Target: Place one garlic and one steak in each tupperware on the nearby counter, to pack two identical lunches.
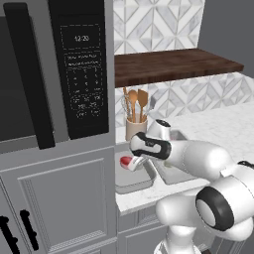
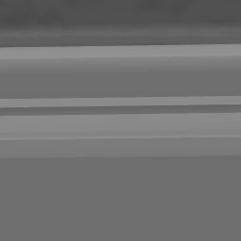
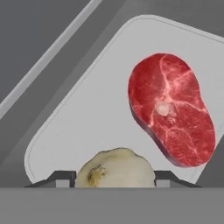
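1. Hand view: a garlic is seen between the two dark fingertips of the claw, low over a grey tupperware.
2. The fingertips are set close against both sides of the bulb. Whether it is clamped or already let go cannot be told.
3. A steak is laid flat on the floor of the same tupperware, beside the garlic and apart from it. Its marbled face is turned up.
4. In the left base view the white arm is stretched from the lower right over the surface, and the claw is pointed down into the tupperware.
5. That tupperware is set at the end of the surface, next to the tall grey cabinet in which a microwave is mounted. The red of the steak is seen just beside the claw.
6. A second tupperware is placed just to the right of the first and is largely covered by the arm.
7. A beige utensil jar with wooden spoons is stood behind the two trays, under a dark wooden shelf.
8. In the right base view, blurred grey bands are seen and nothing can be told apart.
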Robot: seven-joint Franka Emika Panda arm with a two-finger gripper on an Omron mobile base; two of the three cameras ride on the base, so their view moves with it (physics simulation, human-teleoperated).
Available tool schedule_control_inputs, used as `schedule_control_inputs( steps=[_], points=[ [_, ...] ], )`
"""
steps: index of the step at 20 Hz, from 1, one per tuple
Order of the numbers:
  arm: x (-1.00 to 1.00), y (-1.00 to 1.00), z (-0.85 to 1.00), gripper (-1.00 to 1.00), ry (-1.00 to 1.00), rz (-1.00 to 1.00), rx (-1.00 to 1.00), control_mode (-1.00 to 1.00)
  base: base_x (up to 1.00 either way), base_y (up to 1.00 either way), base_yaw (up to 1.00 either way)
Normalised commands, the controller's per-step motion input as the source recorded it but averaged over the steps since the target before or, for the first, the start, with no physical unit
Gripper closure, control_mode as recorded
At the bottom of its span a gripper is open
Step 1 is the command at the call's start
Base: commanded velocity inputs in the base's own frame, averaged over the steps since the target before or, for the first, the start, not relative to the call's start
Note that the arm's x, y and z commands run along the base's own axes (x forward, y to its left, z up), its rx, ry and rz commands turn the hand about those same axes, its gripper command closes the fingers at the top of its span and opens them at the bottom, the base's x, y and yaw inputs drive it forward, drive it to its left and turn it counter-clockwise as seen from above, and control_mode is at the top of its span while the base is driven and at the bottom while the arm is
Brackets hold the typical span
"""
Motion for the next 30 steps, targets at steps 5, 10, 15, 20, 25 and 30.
schedule_control_inputs(
  steps=[5, 10, 15, 20, 25, 30],
  points=[
    [-0.18, 0.00, 0.16, -1.00, -0.03, 0.00, 0.00, -1.00, 0.00, 0.00, 0.00],
    [-0.62, -0.30, 0.70, -1.00, -0.13, -0.01, 0.00, -1.00, 0.00, 0.00, 0.00],
    [-0.51, -0.61, 0.49, -1.00, -0.11, -0.07, 0.00, -1.00, 0.00, 0.00, 0.00],
    [-0.45, -0.52, 0.34, -1.00, -0.07, -0.10, 0.00, -1.00, 0.00, 0.00, 0.00],
    [-0.24, -0.37, 0.30, -1.00, -0.07, -0.02, 0.00, -1.00, 0.00, 0.00, 0.00],
    [-0.11, -0.29, 0.17, -1.00, -0.07, 0.00, 0.00, -1.00, 0.00, 0.00, 0.00]
  ],
)
